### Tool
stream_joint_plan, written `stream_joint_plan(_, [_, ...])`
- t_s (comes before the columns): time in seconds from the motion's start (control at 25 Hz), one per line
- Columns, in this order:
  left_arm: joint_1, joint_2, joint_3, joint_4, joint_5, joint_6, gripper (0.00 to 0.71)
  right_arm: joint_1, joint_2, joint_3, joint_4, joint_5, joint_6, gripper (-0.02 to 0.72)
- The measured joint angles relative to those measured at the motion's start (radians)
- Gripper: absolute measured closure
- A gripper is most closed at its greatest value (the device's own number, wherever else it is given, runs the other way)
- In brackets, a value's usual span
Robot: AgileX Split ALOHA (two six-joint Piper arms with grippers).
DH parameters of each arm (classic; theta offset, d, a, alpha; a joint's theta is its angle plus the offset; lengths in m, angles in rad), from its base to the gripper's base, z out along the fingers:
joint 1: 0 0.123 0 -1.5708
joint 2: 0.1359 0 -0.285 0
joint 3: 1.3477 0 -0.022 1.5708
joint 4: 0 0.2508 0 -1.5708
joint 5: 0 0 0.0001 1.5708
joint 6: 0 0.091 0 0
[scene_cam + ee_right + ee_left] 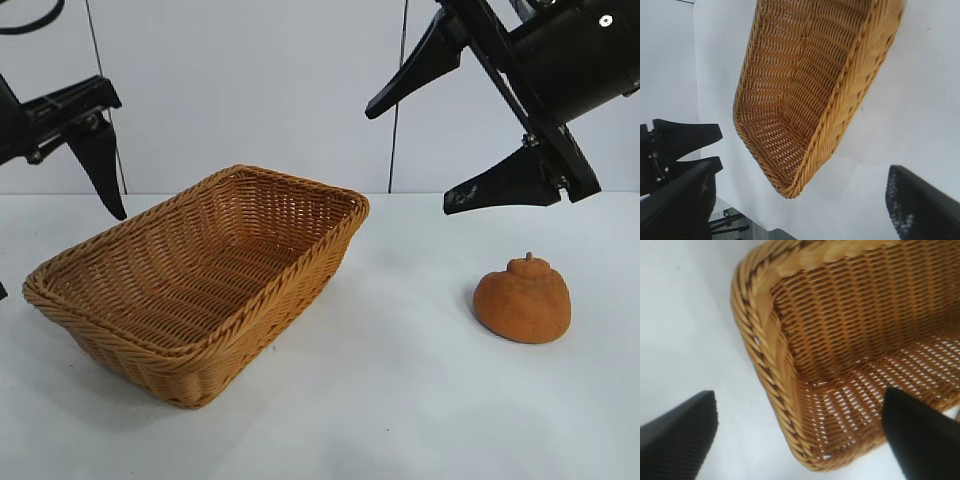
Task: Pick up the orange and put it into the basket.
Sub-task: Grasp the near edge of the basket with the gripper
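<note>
1. A white table (400, 400) meets a pale panelled wall (250, 90) behind it, with dark vertical seams running down the panels.

2. The left gripper (100, 165) hangs at the exterior view's left edge, just above and beside the basket's (200, 275) near-left end. Its fingers stand well apart and hold nothing. Its wrist view looks down past one basket corner (785, 405), one fingertip (680, 430) over bare table and the other over the woven floor.

3. The right gripper (415, 155) is raised at the upper right, above the gap between basket and orange (523, 300). Its jaws are spread wide, empty and touching nothing.

4. The orange sits on the table to the right of the basket, well apart from it, knob up, outside the wicker and below the right gripper's lower finger (500, 185).

5. Count: one basket with nothing inside, one orange, two arms, two grippers.
</note>
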Motion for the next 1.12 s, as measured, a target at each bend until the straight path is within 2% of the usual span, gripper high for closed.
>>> stream_joint_plan(0.36, [0.0, 0.053, 0.131, -0.023, -0.142, -0.05, 0.077, 0.0, 0.0, 0.0, 0.0, -0.013, 0.0, 0.072])
stream_joint_plan(0.52, [0.0, 0.053, 0.14, -0.046, -0.218, -0.056, 0.077, 0.0, 0.0, 0.0, 0.0, -0.024, 0.0, 0.072])
stream_joint_plan(0.88, [0.0, 0.057, 0.14, -0.053, -0.281, -0.056, 0.077, 0.0, 0.0, 0.0, 0.0, -0.026, 0.0, 0.072])
stream_joint_plan(1.12, [0.0, 0.143, 0.138, -0.056, -0.286, -0.036, 0.077, 0.0, 0.0, 0.0, 0.0, -0.026, 0.0, 0.072])
